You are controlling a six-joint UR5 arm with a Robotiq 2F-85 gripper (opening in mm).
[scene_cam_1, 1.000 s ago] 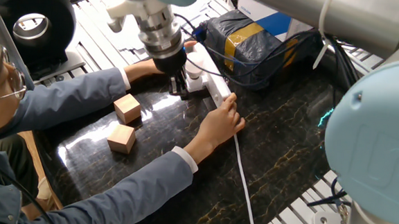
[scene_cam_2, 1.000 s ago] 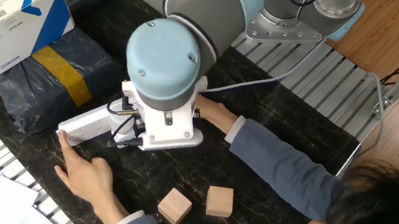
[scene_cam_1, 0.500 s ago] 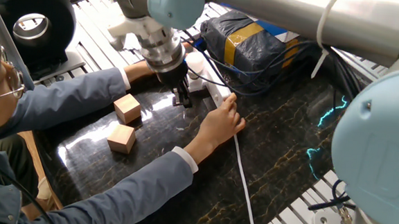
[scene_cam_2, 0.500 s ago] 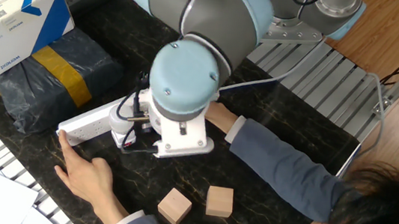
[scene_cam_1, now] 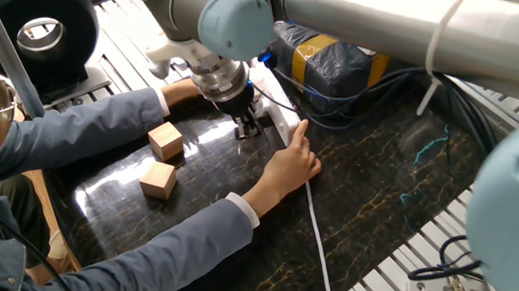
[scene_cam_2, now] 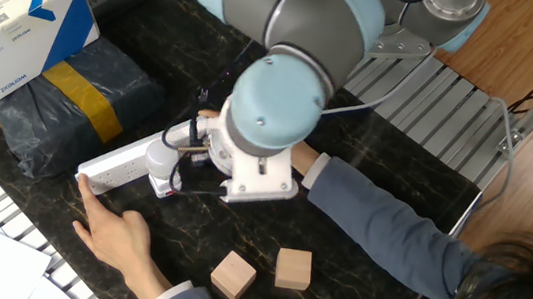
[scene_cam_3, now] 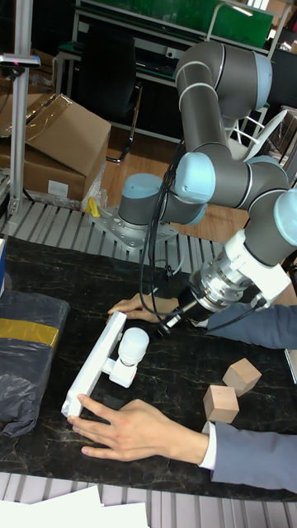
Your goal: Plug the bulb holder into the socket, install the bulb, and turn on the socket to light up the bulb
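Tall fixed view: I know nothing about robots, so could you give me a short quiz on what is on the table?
1. True or false: the bulb lies among the wooden blocks.
2. How many wooden blocks are on the table? A one, B two, C three.
3. What touches the near end of the socket?

Key: 1 false, it stands beside the socket. 2 B. 3 a person's hand.
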